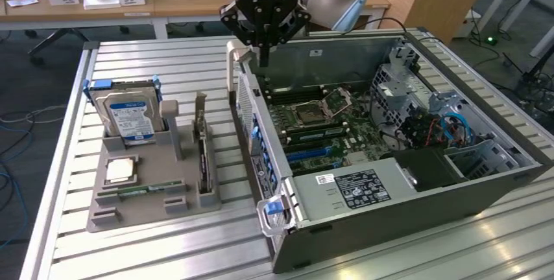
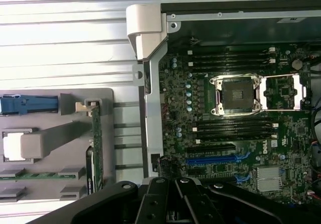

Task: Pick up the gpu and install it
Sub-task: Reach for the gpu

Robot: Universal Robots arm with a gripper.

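Right now my claw [image 1: 262,56] hangs closed and empty above the far wall of the open computer case [image 1: 416,221]. The wrist view looks straight down onto the motherboard [image 2: 235,108], while the exterior view sees it aslant. The gpu [image 1: 202,147] stands on edge in the grey holder [image 1: 130,218] on the desk [image 1: 156,257], long axis parallel to the case, bracket end farthest.

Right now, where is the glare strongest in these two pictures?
Exterior view: the slatted metal table shines pale beside the computer case; wrist view: the same slats wash out almost white next to the case, while the motherboard looks dimmer and evenly lit.
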